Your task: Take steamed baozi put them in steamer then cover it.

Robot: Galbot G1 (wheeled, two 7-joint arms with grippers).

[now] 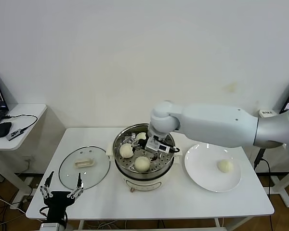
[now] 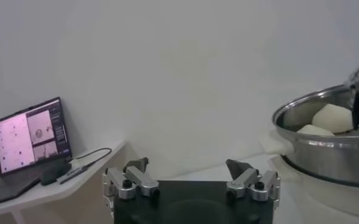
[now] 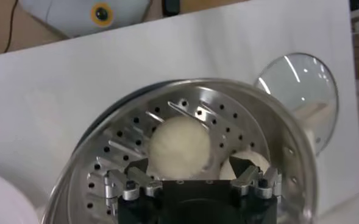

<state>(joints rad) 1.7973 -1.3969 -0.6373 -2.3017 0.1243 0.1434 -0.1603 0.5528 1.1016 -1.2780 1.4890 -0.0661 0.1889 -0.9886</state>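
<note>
The right gripper (image 1: 156, 143) hangs inside the steamer (image 1: 123, 166), low over the perforated tray, with its fingers (image 3: 129, 181) spread apart. Behind them sits a bun (image 3: 180, 148) resting on the tray; it looks freed, though the fingers stand just beside it. 2 more buns (image 1: 126, 150) (image 1: 142, 163) lie on the near side of the tray, and a 4th (image 1: 225, 166) waits on the plate (image 1: 200, 173) to the right. The lid (image 1: 67, 173) lies flat on the surface (image 1: 183, 202) left of the steamer. The left gripper (image 1: 61, 192) is parked at the surface's near left edge, fingers spread, holding nothing.

The main risk is in the way out. The bun behind the fingers is soft and may be tacky, so a finger that grazes it on the rise could drag it, dent it or roll it against its neighbours. A slanted exit could also catch the steamer's rim and shift the pot on its base. A straight lift looks safest.

Space is the next concern: with 3 buns on the tray, the last needs a free spot, most likely toward the rear or right side. Setting it on top of another would leave it high enough to foul the lid.

The glass lid itself is smooth, and its handle is the only real hold, so an off-centre grip could let it tilt.
</note>
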